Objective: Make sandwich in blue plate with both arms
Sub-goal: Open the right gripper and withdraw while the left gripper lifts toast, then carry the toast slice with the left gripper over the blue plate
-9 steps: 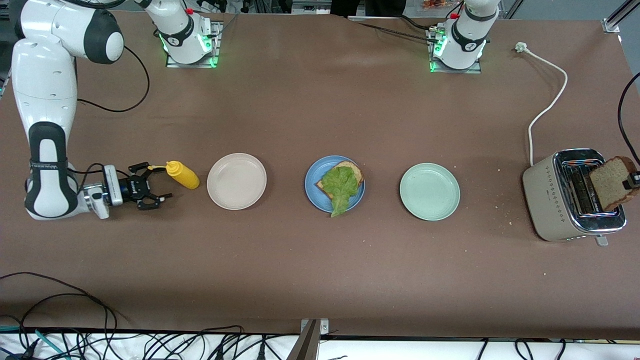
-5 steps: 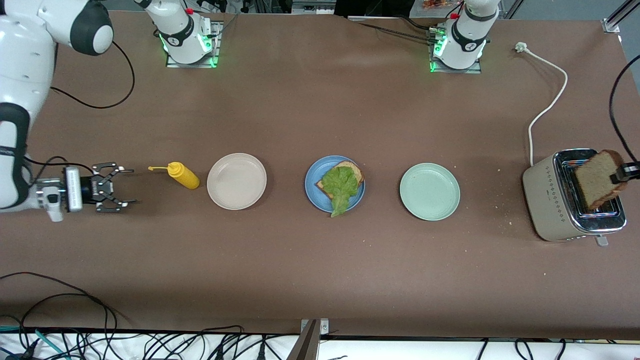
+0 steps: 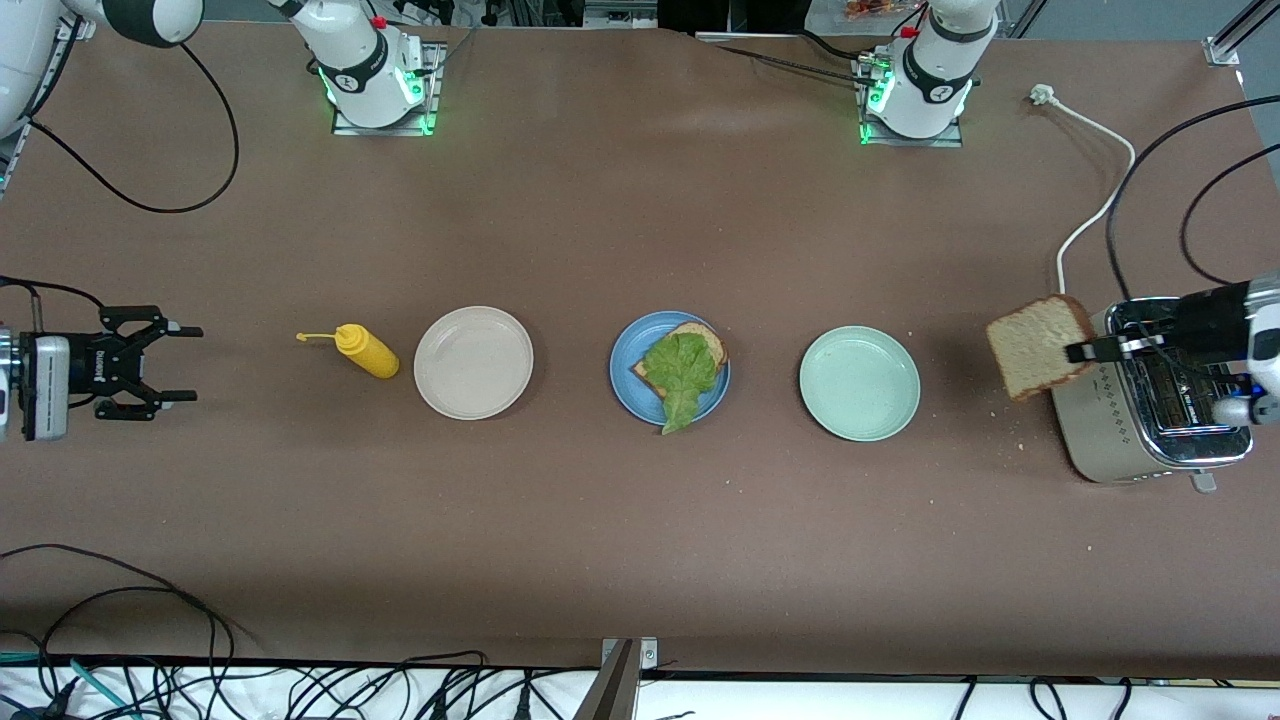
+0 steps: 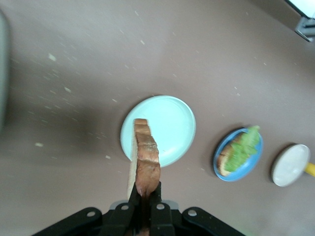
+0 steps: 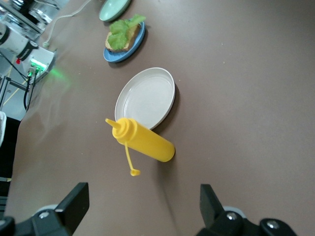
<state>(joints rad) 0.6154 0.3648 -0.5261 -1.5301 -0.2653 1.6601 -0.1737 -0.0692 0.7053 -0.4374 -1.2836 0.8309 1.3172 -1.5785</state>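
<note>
The right gripper [image 3: 165, 362], at the frame's left edge, hangs released and waits. Mid-frame, the blue plate [image 3: 623, 378] holds bread and lettuce [image 3: 682, 375]. The green plate [image 3: 859, 383] lies between it and the slice [image 3: 1036, 346]. At frame right, the left gripper [image 3: 1085, 350] pinches the slice by one edge; it may slip or land askew.

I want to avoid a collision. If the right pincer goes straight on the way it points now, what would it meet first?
Probably the yellow mustard bottle. The open right pincer points down at a slant toward it, with bare brown table between; it is well above the table and its exact line is unclear, so it might meet the table first.
</note>
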